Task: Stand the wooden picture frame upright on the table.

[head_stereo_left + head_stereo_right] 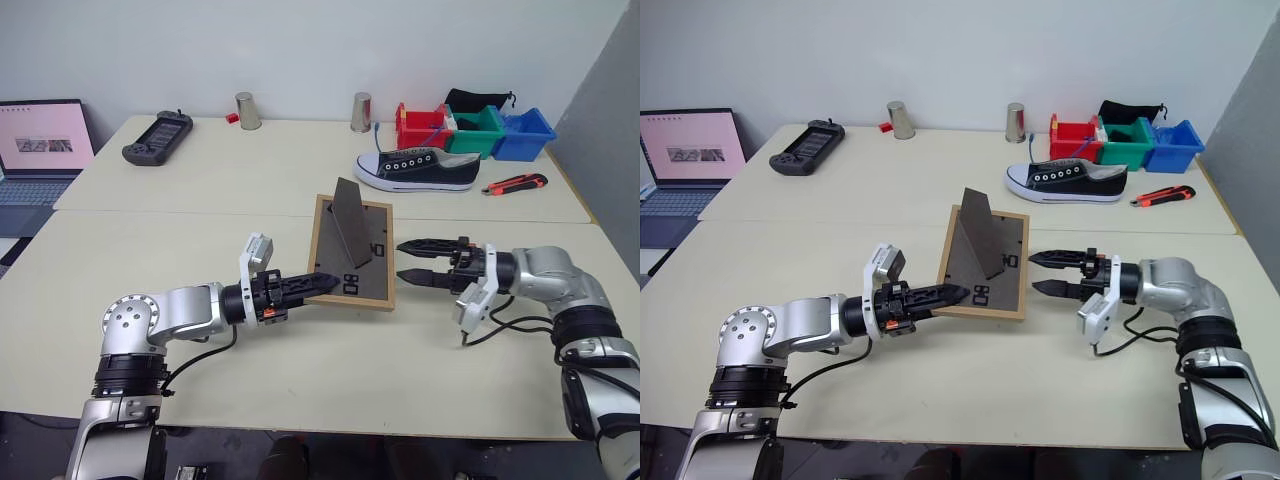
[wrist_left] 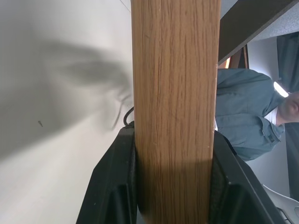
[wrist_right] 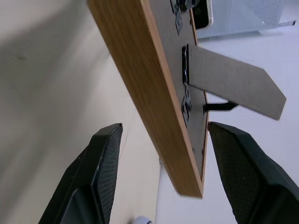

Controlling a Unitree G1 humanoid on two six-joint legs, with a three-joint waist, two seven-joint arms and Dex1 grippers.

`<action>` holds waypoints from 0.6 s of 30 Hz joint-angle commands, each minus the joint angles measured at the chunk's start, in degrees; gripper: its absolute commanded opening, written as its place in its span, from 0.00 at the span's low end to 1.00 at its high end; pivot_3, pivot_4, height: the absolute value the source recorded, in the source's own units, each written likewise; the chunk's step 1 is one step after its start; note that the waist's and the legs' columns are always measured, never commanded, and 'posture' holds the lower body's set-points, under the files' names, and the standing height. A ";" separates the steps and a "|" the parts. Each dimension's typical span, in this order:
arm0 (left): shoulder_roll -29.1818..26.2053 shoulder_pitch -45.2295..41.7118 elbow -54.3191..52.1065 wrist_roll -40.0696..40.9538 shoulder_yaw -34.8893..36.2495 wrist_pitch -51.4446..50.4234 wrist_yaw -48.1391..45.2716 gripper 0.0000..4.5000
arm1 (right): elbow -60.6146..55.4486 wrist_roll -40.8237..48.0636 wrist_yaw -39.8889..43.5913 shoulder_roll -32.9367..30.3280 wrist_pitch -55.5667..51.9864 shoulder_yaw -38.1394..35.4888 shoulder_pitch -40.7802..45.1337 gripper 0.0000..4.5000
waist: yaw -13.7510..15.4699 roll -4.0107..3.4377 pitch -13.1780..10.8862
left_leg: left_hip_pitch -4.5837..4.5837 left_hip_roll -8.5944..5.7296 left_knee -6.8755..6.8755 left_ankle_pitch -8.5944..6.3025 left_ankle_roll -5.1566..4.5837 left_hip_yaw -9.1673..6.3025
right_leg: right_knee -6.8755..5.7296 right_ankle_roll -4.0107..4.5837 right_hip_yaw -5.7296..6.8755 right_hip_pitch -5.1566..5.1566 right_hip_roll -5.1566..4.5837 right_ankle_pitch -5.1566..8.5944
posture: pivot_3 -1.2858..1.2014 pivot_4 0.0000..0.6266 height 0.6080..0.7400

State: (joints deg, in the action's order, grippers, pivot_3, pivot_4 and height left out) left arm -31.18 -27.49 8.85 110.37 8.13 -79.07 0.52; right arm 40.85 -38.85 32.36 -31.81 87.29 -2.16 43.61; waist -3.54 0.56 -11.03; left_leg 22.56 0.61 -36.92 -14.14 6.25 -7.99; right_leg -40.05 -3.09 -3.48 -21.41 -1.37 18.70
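Observation:
The wooden picture frame [image 1: 372,278] is held up above the pale table [image 1: 200,220], dark backing up, with its hinged stand [image 1: 350,222] sticking up. My left gripper [image 1: 325,283] is shut on the frame's near left edge. In the left wrist view that wood edge [image 2: 175,70] sits tight between the two black fingers [image 2: 122,186]. The held side looks raised well off the table. My right gripper [image 1: 402,260] stands open just off the frame's right edge, not touching it. The right wrist view shows the frame's edge [image 3: 149,93] and stand [image 3: 233,84] ahead of the open fingers [image 3: 100,168].
Behind the frame lie a black sneaker [image 1: 420,170], an orange utility knife [image 1: 515,183], and red [image 1: 418,128], green [image 1: 478,132] and blue [image 1: 523,135] bins. Two metal cups [image 1: 247,110], a game controller [image 1: 157,137] and a laptop [image 1: 40,150] are further back and left. A person [image 2: 247,116] is off to the side of the table.

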 commanded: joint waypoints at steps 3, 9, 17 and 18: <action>0.40 -0.39 -2.56 2.63 0.29 1.15 -1.25 0.29 | -5.49 -6.66 -9.34 0.76 -0.69 1.52 1.17 0.68 | -0.01 0.00 0.00 | -0.04 0.00 0.00 0.00 0.00 0.06 | -0.01 0.00 -0.06 0.00 0.00 0.00 | 0.52 0.24 1.00; 0.85 0.00 -3.07 2.63 0.82 2.75 0.12 0.29 | -6.74 -7.14 -16.34 -1.31 -0.18 3.75 1.61 0.68 | -0.07 0.00 0.00 | -0.09 0.00 0.00 0.00 0.00 0.16 | -0.06 -0.01 -0.15 0.00 0.00 -0.01 | 0.52 0.24 1.00; 3.04 0.28 -2.47 2.63 1.26 4.39 2.26 0.29 | -10.28 -9.17 -22.00 -2.65 0.12 5.73 0.83 0.49 | -0.09 0.01 0.00 | -0.12 -0.01 0.00 -0.01 -0.01 0.23 | -0.11 -0.01 -0.21 0.00 0.00 -0.01 | 0.52 0.24 1.00; 3.32 0.29 -2.45 2.63 1.22 4.41 2.37 0.29 | -10.78 -9.30 -22.38 -2.53 0.04 5.98 0.86 0.44 | -0.10 0.01 0.01 | -0.13 -0.01 0.00 -0.01 -0.01 0.23 | -0.12 -0.01 -0.22 0.00 0.00 -0.01 | 0.52 0.24 1.00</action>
State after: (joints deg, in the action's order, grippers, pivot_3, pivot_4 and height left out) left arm -28.42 -27.10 7.54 112.87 8.40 -75.80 1.92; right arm 34.03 -49.48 13.31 -34.93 86.17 3.65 43.66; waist -3.63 0.57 -11.03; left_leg 22.43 0.60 -36.93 -14.15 6.24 -7.76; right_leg -40.18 -3.10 -3.70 -21.42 -1.37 18.69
